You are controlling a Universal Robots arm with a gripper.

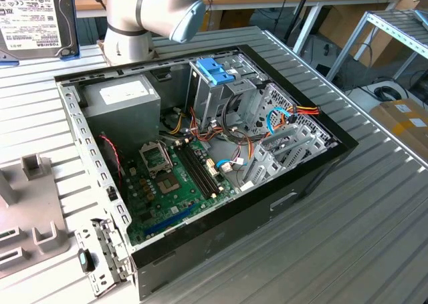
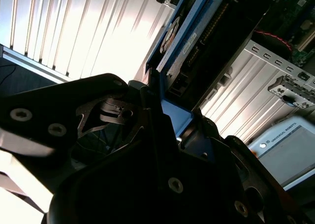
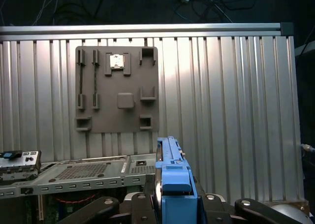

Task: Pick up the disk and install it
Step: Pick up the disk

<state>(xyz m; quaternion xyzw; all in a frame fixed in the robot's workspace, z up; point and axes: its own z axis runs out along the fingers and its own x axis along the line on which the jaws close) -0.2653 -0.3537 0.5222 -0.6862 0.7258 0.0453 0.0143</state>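
Observation:
The disk [image 1: 33, 17] shows at the exterior view's top left, label side facing the camera, with its blue carrier frame along the edge. In the first wrist view the disk [image 3: 172, 177] stands on edge between the black fingers of my gripper [image 3: 175, 202], which is shut on its blue frame. In the second wrist view the disk [image 2: 194, 42] runs edge-on away from my gripper [image 2: 170, 118], held above the ribbed metal table. The arm's grey joint [image 1: 157, 7] is behind the open computer case [image 1: 314, 174].
The case lies on its side with the motherboard [image 1: 177, 177], a grey power supply box [image 1: 124, 100] and a drive cage with a blue handle [image 1: 215, 70] exposed, plus loose cables. A grey fixture plate [image 3: 117, 88] lies on the ribbed table [image 1: 348, 237].

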